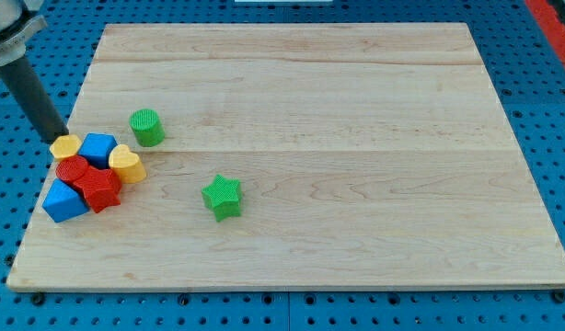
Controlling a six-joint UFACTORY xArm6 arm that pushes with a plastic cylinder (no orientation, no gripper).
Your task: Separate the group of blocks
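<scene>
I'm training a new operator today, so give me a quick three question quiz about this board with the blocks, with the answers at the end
1. True or false: the green star touches the cluster at the view's left.
2. How many green blocks lie on the wooden board?
3. Which block is my tip nearest: A the yellow block at the cluster's top left, B the green cylinder, C the blue block at the cluster's bottom?

Key
1. False; it lies apart, toward the view's right.
2. Two.
3. A.
</scene>
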